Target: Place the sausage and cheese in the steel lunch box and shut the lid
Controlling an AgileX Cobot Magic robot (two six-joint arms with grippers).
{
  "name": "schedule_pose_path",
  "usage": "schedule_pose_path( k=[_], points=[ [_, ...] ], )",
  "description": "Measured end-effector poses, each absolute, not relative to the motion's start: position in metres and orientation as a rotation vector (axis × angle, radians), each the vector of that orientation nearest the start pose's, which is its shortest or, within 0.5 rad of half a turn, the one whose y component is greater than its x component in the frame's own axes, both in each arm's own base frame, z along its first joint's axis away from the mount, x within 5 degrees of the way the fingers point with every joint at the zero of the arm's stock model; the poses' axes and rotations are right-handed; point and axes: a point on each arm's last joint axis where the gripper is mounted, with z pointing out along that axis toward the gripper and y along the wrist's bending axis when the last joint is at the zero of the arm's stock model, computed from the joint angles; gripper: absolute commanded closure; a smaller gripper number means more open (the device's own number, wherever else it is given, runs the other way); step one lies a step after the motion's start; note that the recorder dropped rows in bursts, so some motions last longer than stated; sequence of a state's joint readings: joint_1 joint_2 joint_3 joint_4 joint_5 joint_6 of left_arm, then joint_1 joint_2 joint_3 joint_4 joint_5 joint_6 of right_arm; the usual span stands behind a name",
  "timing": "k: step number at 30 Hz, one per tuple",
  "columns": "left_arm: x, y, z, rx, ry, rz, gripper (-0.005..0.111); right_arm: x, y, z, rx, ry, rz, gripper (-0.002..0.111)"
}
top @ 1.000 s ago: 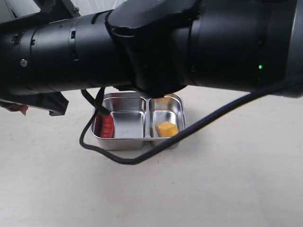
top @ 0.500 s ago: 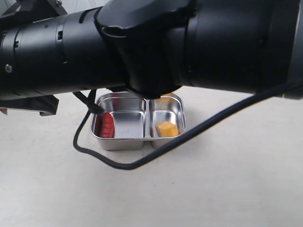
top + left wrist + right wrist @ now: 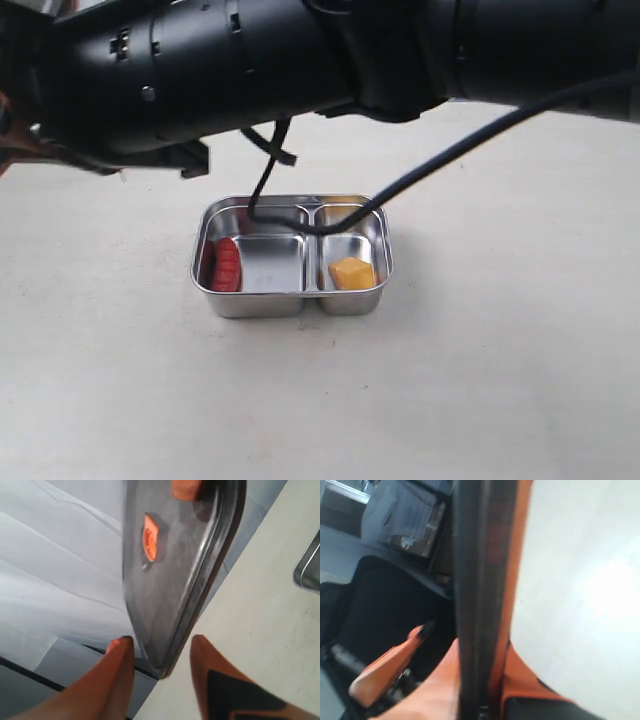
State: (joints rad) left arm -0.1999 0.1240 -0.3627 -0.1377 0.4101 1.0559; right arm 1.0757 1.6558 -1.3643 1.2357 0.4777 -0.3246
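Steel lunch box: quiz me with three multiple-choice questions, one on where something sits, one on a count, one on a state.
1. Where is the cheese?
A. smaller compartment
B. larger compartment
C. outside the box

2. How many food pieces are in the steel lunch box?
A. one
B. two
C. three

3. The box is:
A. covered
B. uncovered
C. overturned

Answers:
1 A, it sits alone in the narrower right-hand section of the exterior view.
2 B, the cheese plus the sausage.
3 B, both compartments show and the lid is held away from it.
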Motion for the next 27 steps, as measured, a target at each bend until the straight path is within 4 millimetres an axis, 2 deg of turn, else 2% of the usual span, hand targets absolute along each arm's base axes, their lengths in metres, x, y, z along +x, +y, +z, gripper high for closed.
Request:
schedule_pose_path(
  k=[2, 9, 12, 15, 20, 27],
  points=[
    [0.043, -0.015, 0.29, 0.916, 1.397, 0.477, 0.053, 0.158, 0.358, 0.34, -0.581, 2.245, 1.55, 0.108],
    [0.043, -0.016, 0.291, 0.904, 1.397, 0.457, 0.054, 0.161, 0.356, 0.337, -0.644, 2.232, 1.484, 0.109],
    [0.043, -0.016, 0.29, 0.908, 1.408, 0.45, 0.054, 0.173, 0.347, 0.337, -0.659, 2.23, 1.438, 0.109],
    [0.043, -0.016, 0.289, 0.88, 1.427, 0.417, 0.054, 0.194, 0.328, 0.338, -0.685, 2.237, 1.351, 0.109],
    [0.036, -0.015, 0.291, 0.77, 1.443, 0.326, 0.054, 0.241, 0.28, 0.33, -0.661, 2.354, 1.257, 0.109],
    [0.028, -0.013, 0.292, 0.657, 1.442, 0.229, 0.054, 0.277, 0.224, 0.32, -0.692, 2.448, 1.139, 0.109]
  ],
)
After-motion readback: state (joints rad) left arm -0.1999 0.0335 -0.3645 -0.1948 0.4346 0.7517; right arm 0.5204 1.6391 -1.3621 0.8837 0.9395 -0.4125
